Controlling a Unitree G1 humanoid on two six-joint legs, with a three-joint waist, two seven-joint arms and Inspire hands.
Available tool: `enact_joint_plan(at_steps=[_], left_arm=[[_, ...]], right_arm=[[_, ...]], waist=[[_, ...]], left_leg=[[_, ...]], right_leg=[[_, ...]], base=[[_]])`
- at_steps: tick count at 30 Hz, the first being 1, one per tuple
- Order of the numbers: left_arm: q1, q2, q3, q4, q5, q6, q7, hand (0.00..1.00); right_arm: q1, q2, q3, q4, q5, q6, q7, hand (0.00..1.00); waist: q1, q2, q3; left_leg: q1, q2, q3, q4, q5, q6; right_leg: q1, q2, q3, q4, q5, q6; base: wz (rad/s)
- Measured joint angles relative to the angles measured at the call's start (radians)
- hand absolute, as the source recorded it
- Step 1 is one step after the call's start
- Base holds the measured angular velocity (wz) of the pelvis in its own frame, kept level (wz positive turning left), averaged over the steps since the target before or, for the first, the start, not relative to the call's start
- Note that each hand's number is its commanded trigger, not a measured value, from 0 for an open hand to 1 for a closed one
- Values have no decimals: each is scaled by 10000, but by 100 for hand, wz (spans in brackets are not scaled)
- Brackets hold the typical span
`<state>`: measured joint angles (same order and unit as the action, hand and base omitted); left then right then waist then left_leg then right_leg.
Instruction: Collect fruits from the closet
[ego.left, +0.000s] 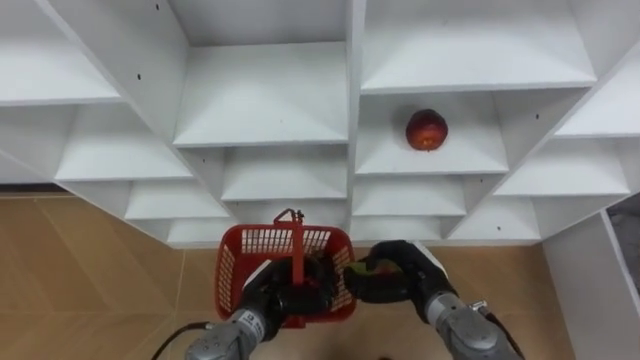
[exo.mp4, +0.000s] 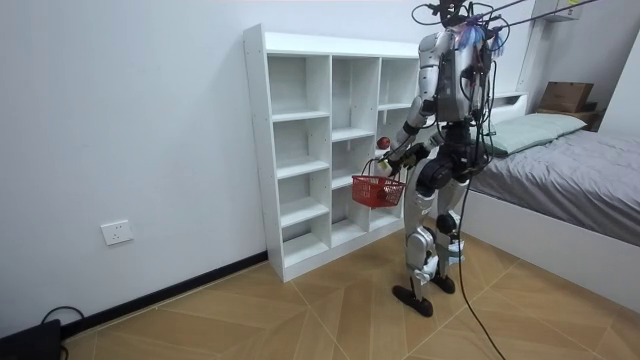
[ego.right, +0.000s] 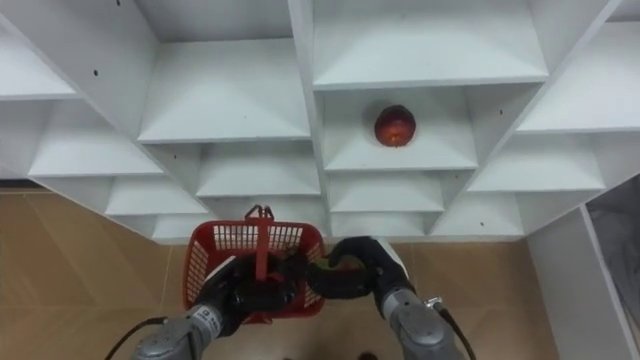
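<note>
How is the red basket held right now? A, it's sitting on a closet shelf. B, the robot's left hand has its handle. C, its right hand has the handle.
B: the left hand is curled round the handle of the red basket; the right hand sits at the basket's right rim, and the basket hangs in front of the closet.

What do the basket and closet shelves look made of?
The basket is likely red moulded plastic, judging by its thin lattice walls and uniform colour. The closet shelves are probably white laminated board, smooth and matte, with small peg holes in the uprights.
</note>
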<state>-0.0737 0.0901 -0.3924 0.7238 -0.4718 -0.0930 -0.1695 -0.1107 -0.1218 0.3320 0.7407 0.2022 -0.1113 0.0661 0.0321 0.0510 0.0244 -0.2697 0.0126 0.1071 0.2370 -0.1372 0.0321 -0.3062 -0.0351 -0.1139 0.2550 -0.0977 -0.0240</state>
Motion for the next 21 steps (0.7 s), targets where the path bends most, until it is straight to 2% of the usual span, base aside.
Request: enact_joint_plan(at_steps=[6,21], left_arm=[[-12,-38,-56,-67,-292,1,-4,100],[-16,-36,-54,-128,-457,3,-116,100]], right_arm=[[-247,6,2,187,681,1,-126,100],[-964,150,-128,1146,1071,71,-248,100]], waist=[[-12,16,-2],[0,-45,38]], left_leg=[[11,-9,9,-8,1,0],[101,-28,17,-14,3,4]], right_leg=[[11,-7,16,-2,-2,-2],[112,3,5,-20,-12,16]], base=[[0],[0]])
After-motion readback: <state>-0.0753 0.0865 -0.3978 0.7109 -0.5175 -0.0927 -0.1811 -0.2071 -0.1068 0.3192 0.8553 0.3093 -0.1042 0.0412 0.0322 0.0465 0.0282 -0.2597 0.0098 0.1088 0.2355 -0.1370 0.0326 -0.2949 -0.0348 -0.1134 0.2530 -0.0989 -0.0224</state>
